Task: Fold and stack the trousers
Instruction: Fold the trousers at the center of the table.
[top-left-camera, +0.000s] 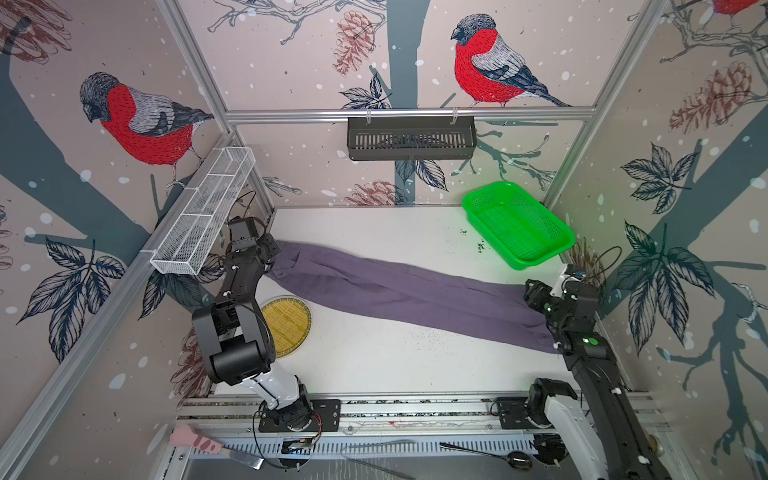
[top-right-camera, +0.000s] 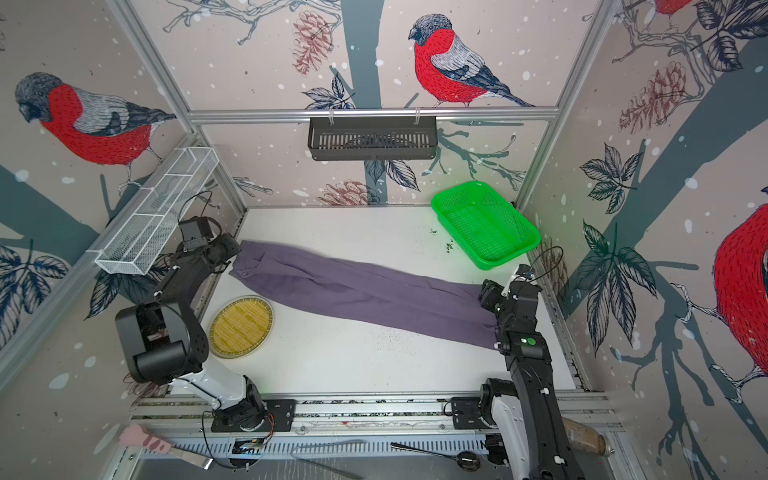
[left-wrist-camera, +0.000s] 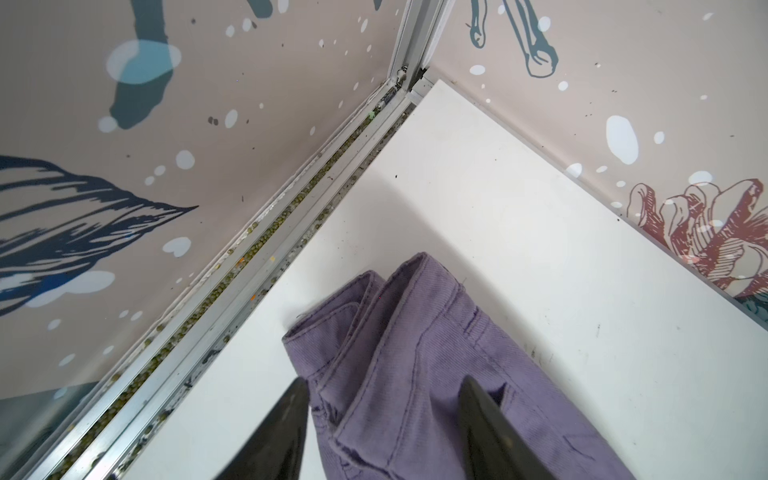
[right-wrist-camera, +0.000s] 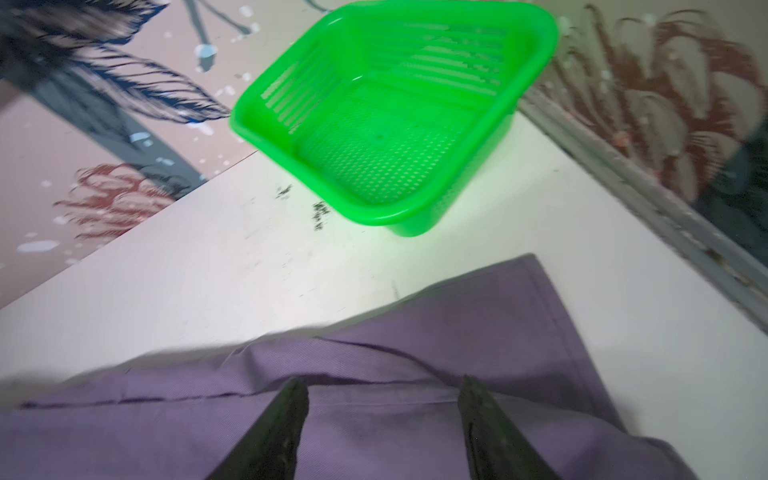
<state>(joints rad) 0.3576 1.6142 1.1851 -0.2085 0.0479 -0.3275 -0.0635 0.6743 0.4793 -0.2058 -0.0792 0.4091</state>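
The purple-grey trousers (top-left-camera: 407, 291) (top-right-camera: 365, 291) lie flat in a long slanted band across the white table (top-left-camera: 374, 357), legs laid one on the other. The waistband is at the far left and the hems at the near right. My left gripper (top-left-camera: 271, 252) (left-wrist-camera: 384, 380) hovers over the waistband end (left-wrist-camera: 374, 316), open, with cloth showing between its fingers and nothing pinched. My right gripper (top-left-camera: 536, 296) (right-wrist-camera: 383, 379) stands open over the hem end (right-wrist-camera: 478, 332), its fingers apart well above the cloth. In both top views the arms hide the fingertips.
A green basket (top-left-camera: 517, 224) (right-wrist-camera: 386, 124) stands at the back right, close to the hems. A round yellow mat in a dish (top-left-camera: 286, 326) lies at the left, near the waistband. A white wire rack (top-left-camera: 203, 212) and a black rack (top-left-camera: 411, 137) hang on the frame.
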